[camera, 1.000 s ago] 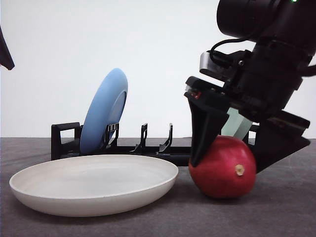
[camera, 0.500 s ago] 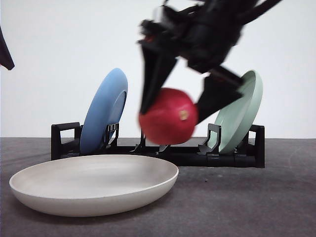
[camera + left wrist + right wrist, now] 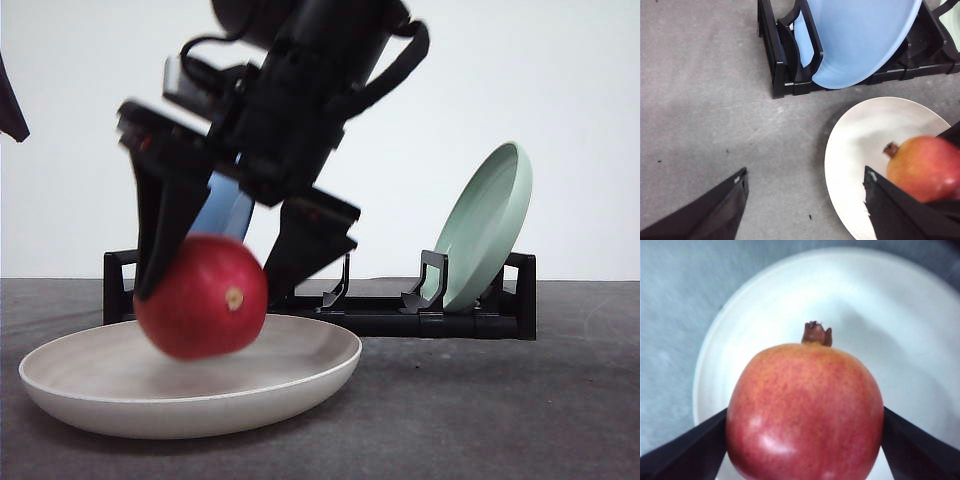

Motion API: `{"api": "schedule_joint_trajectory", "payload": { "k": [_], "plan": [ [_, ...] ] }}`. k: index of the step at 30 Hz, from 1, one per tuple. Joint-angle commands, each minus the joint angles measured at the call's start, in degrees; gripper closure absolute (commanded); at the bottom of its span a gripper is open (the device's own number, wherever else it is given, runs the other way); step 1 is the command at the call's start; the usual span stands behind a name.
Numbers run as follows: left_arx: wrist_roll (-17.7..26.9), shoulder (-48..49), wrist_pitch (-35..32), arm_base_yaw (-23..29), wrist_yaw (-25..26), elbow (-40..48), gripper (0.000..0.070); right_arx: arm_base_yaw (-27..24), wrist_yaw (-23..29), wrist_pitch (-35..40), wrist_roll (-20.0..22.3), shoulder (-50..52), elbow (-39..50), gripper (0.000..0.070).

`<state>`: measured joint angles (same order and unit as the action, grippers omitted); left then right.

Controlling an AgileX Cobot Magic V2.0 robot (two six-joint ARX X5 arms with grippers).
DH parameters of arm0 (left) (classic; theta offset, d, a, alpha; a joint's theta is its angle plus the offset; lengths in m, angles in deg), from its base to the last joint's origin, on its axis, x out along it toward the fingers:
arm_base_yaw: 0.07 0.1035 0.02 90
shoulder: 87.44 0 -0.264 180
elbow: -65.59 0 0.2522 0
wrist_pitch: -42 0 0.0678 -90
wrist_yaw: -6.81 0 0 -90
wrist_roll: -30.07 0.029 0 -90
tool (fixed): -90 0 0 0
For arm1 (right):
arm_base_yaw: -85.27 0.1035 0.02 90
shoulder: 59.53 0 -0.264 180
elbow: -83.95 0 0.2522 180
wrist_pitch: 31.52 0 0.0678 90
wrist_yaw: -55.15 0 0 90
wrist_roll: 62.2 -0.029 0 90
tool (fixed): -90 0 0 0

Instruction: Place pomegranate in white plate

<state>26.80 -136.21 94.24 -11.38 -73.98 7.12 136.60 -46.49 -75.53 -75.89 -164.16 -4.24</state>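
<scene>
I have the smooth, glossy, deep-red round pomegranate (image 3: 201,297) pinched between the two black fingers of the right gripper (image 3: 212,290), one finger on each flank so the fruit cannot roll out. It hangs low over the wide, shallow, matte off-white round plate (image 3: 300,385) on the grey bench (image 3: 500,420) — whether it touches the plate floor yet I cannot tell, though its lower edge shows above the near rim. In the right wrist view the fruit sits well inside the rim, its stem nub pointing away from the camera, so I judge a release here would land it in the plate. The left gripper (image 3: 805,210) is spread and holding nothing, beside the plate and clear of the carry. Behind, a black slotted rack (image 3: 470,315) props a blue plate (image 3: 860,40) and a pale green plate (image 3: 487,225) on edge — neither is my target.
</scene>
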Motion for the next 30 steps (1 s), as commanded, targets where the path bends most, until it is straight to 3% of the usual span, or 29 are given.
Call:
{"api": "schedule_joint_trajectory", "payload": {
  "k": [1, 3, 6, 8, 15, 19, 26, 30],
  "plan": [
    [-0.4, -0.3, -0.7, -0.1, 0.3, -0.6, 0.0266, 0.6, 0.8, 1.2, 0.4, -1.4, -1.3, 0.0207],
    [-0.4, -0.3, -0.8, -0.1, 0.3, -0.6, 0.0266, 0.6, 1.2, 1.2, 0.4, -1.8, -1.3, 0.0197],
    [-0.4, -0.3, -0.8, 0.0, 0.3, -0.6, 0.0266, 0.6, 1.4, 1.4, 0.4, -1.9, -1.3, 0.0107],
    [-0.4, -0.3, -0.8, 0.0, 0.3, -0.6, 0.0266, 0.7, 1.3, 1.4, 0.3, -1.9, -1.3, 0.0085],
    [-0.4, -0.3, -0.8, 0.0, 0.2, -0.6, 0.0266, 0.7, 1.8, 0.5, 1.3, 1.1, -1.5, 0.0084],
    [-0.4, -0.3, -0.8, 0.0, 0.2, -0.6, 0.0266, 0.7, 7.3, 1.0, 3.5, 6.0, -0.7, 0.0084],
    [-0.4, -0.3, -0.8, 0.0, 0.2, -0.6, 0.0266, -1.3, 9.5, 13.5, 4.3, 19.2, 10.7, 0.0085],
    [-0.4, -0.3, -0.8, 0.0, 0.2, -0.6, 0.0266, -3.6, 9.5, 16.6, 4.3, 26.6, 18.0, 0.0085]
  ]
}}
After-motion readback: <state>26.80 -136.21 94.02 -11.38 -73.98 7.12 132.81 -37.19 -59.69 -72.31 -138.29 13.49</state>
